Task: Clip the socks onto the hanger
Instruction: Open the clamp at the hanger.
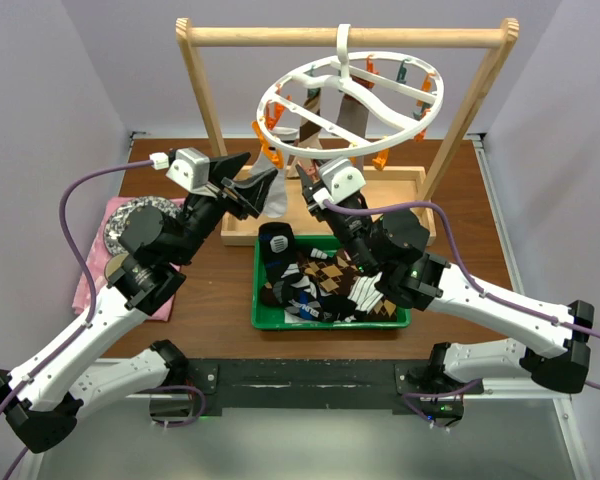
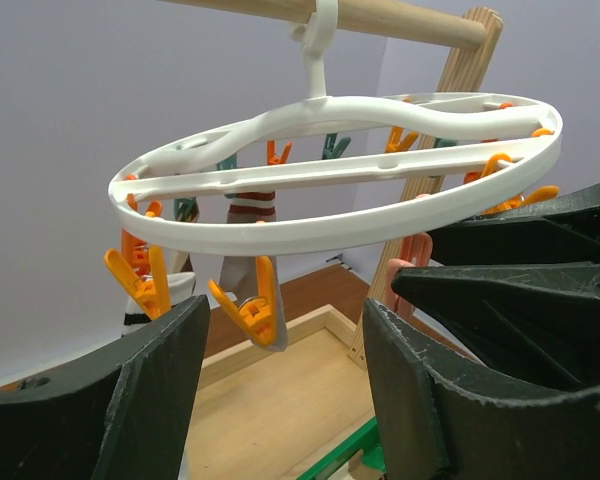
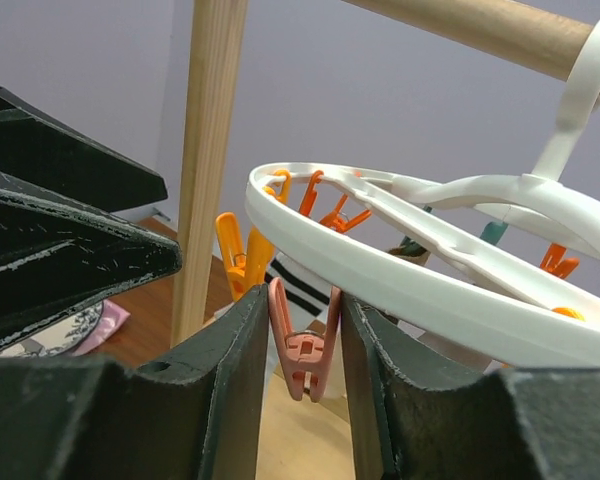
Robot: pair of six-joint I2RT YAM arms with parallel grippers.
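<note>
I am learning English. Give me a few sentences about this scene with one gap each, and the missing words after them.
The white hanger hangs from a wooden ____.
The loose socks lie in a ____ tray.
The right pincer has a small pink ____ between its fingers.
The left pincer holds ____.
Missing words: bar; green; peg; nothing.

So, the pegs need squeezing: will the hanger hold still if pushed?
Probably not: the hanger hangs from the wooden bar by one hook, so it likely swings or tilts. It looks like thin, light plastic, offering little resistance.
</note>
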